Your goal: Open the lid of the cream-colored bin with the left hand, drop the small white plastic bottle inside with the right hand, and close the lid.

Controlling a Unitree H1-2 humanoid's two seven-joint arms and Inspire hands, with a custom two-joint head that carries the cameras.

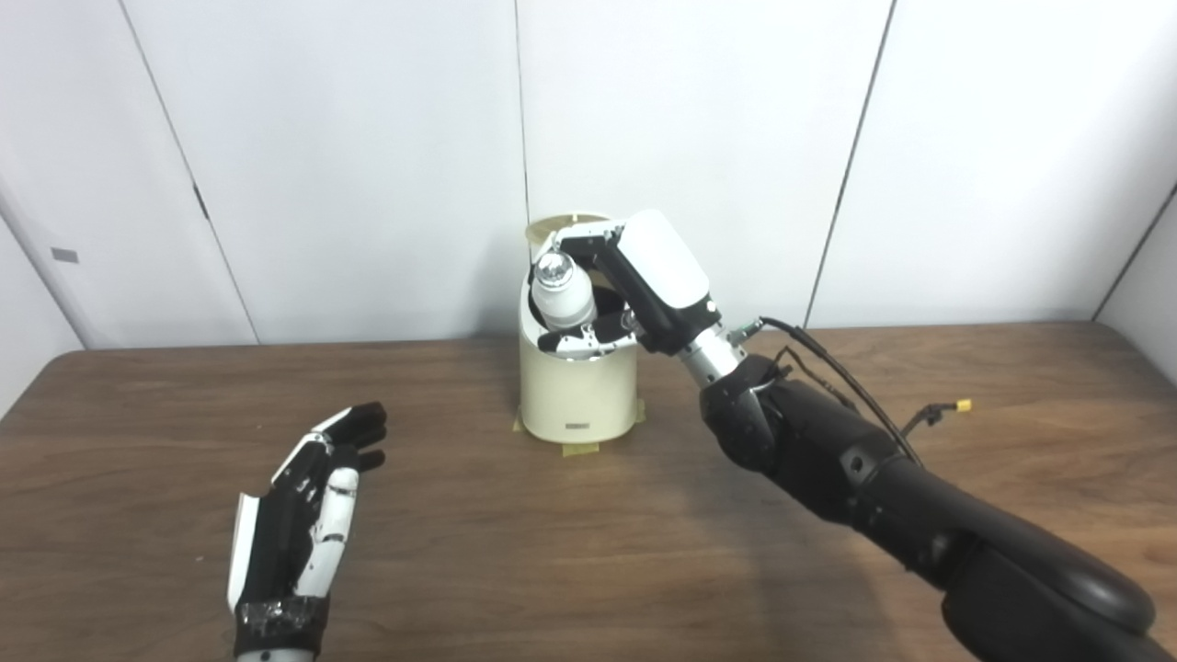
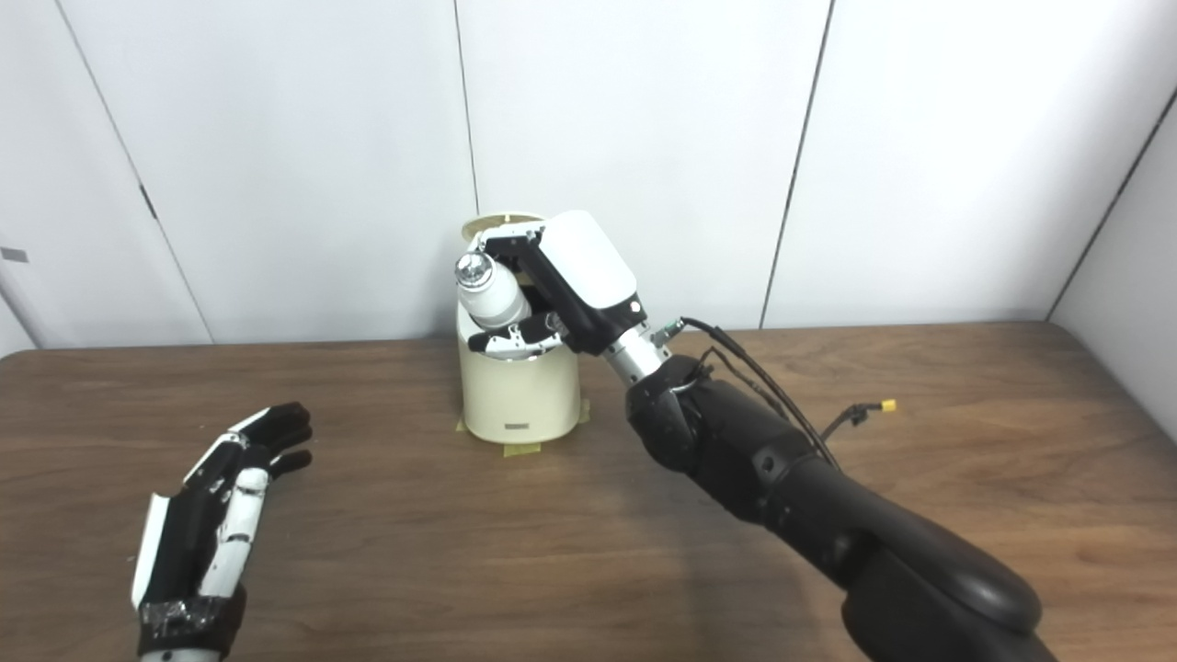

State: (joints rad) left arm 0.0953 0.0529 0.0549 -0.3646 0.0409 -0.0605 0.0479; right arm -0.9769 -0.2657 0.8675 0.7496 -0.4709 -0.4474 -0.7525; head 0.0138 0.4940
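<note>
- The white-and-black right hand (image 1: 634, 285) grips the small white plastic bottle (image 1: 561, 294) over the mouth of the cream-colored cylindrical bin (image 1: 577, 395), apparently poised to drop it.
- The bin's lid (image 1: 561, 230) stands raised behind.
- The left hand (image 1: 308, 506) hovers empty, fingers apart, above the brown wooden table (image 1: 552, 552).

Black-and-white fingered left hand (image 1: 299, 515); white-shelled right hand (image 1: 634, 280) with silver wrist collar, black forearm, black cables ending in a yellow connector (image 1: 963, 405).

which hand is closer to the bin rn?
Right. The right hand holds the bottle over the bin opening; the left hand is off to its side, apart.
</note>
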